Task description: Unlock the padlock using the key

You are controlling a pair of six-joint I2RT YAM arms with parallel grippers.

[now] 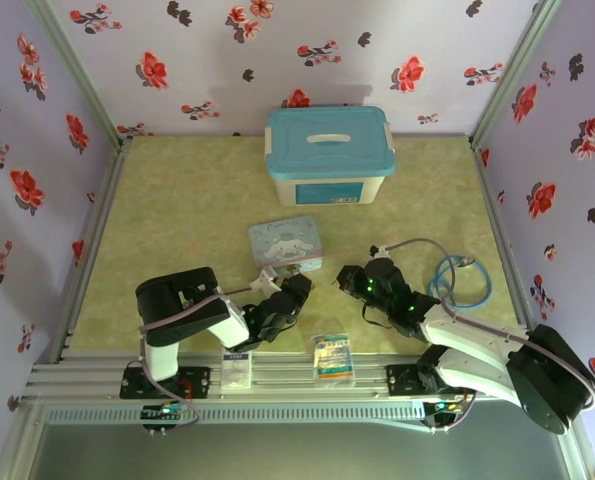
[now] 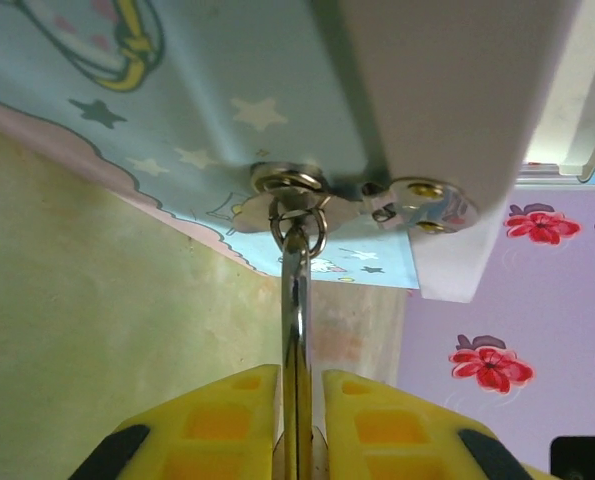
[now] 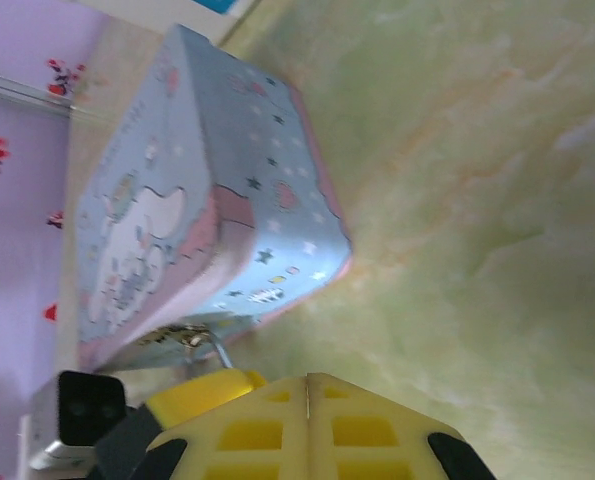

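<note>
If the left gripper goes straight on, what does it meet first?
Probably the cartoon tin: the left gripper, shut on what looks like the padlock, aims at the metal fitting on its edge.

This is a robot test cell of the lab kind, a small staged booth. A left arm and a right arm are bolted side by side to bare aluminium rails at the near edge of a green marbled tabletop. 3 walls close round it, papered in lilac with red and black flowers. Metal posts run up the back corners. A loop of blue cable lies near the right arm. The props are household odds: a blue-lidded box, a cartoon tin and printed packets on the rails.
</note>
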